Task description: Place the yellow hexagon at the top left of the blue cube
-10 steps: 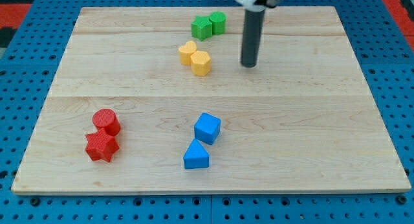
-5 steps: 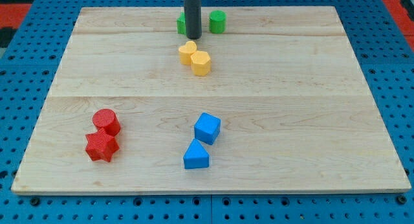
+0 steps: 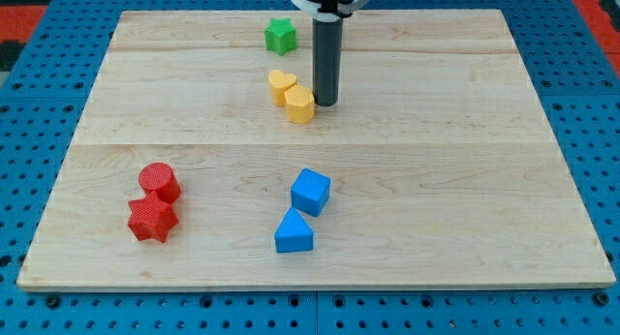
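Observation:
The yellow hexagon lies in the upper middle of the wooden board, touching a yellow heart-shaped block at its upper left. My tip stands right against the hexagon's right side. The blue cube sits well below them, at the lower middle of the board, with a blue wedge-shaped block just under it. The hexagon is above the cube and slightly to its left, a good distance away.
A green star lies near the board's top edge, left of the rod. The rod hides the spot where a green cylinder stood. A red cylinder and a red star sit together at the lower left.
My tip moved from the green blocks at the top edge down and right to the hexagon's right side. The yellow pair has shifted slightly downward. The green cylinder is now behind the rod.

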### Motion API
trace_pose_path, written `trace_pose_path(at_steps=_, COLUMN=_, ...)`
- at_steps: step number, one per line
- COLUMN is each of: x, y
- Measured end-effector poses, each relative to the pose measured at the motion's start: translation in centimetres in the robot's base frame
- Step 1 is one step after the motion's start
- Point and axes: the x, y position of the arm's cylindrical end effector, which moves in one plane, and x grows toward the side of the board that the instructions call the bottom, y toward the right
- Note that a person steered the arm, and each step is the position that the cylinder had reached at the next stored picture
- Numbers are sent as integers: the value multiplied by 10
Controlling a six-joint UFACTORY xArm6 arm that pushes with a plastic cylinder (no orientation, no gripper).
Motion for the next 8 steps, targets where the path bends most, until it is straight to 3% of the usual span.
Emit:
trace_pose_path(at_steps=1, x=-29, y=2)
trace_pose_path(at_steps=3, x=7, y=-24)
trace_pose_path(at_steps=6, x=-2, y=-25)
trace_pose_path(at_steps=7, x=7, y=-31)
trace_pose_path(at_steps=8, x=43, y=-40)
